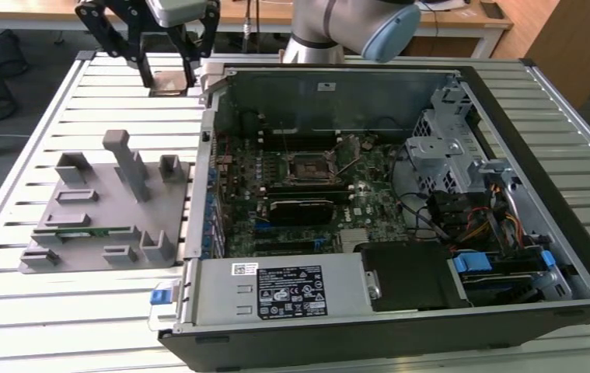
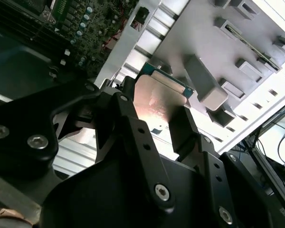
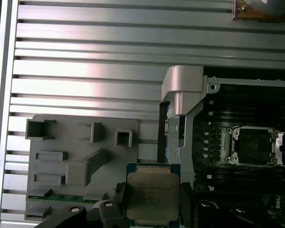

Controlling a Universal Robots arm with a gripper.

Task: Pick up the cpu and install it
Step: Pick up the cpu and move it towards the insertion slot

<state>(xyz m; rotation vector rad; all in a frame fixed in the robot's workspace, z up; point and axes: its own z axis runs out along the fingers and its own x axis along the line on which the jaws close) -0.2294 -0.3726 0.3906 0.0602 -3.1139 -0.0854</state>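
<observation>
My gripper (image 1: pixel 170 76) is shut on the cpu (image 1: pixel 170 81), a flat square chip with a shiny metal top. In the exterior view it hangs high at the far left, left of the open computer case (image 1: pixel 201 233). The first wrist view shows the cpu (image 3: pixel 152 194) with a black finger on each side, held above the slatted table beside the case wall. The second wrist view shows its reflective face (image 2: pixel 156 102) between the two black fingers (image 2: pixel 130 123). The black square socket (image 1: pixel 307 165) (image 3: pixel 254 145) sits in the motherboard, apart from the cpu.
A grey parts fixture (image 1: pixel 108 202) (image 3: pixel 80 156) with upright posts lies left of the case and holds a green memory stick (image 1: pixel 82 231). A shiny part on a brown base (image 3: pixel 263 9) lies further off. Drive cage and cables (image 1: pixel 461 179) fill the case's right side.
</observation>
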